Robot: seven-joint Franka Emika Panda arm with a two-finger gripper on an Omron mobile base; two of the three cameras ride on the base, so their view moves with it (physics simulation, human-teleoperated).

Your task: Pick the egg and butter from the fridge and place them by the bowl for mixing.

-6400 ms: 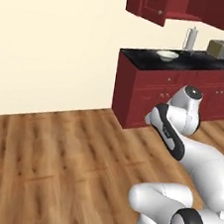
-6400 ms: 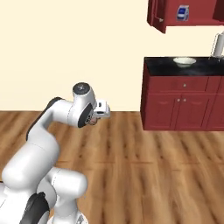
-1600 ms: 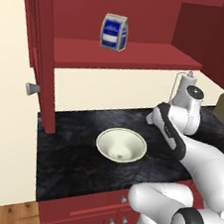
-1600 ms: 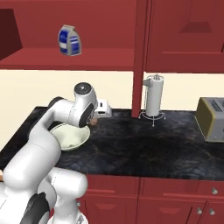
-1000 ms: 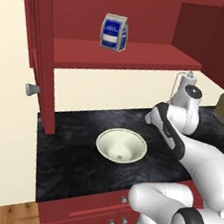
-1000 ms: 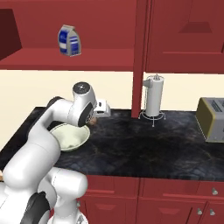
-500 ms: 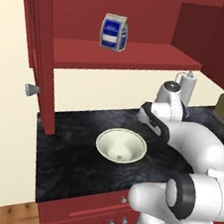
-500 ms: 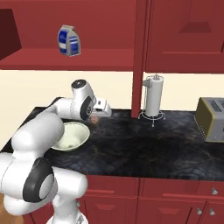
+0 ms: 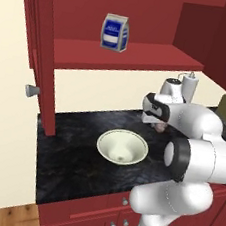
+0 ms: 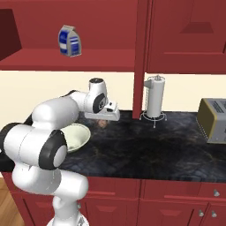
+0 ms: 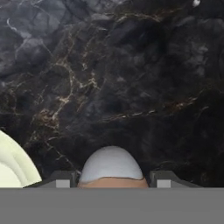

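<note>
Tool [image 11: 112, 183] gripping egg [image 11: 111, 168], carton [image 9: 115, 32] label unreadable

I can't read any text from here. The small blue-and-white carton [image 9: 115, 32] standing on the dark red open shelf [image 9: 127, 55] carries a pale label panel on its front, but its markings are too small and blurred for me to make out in either base view.
</note>
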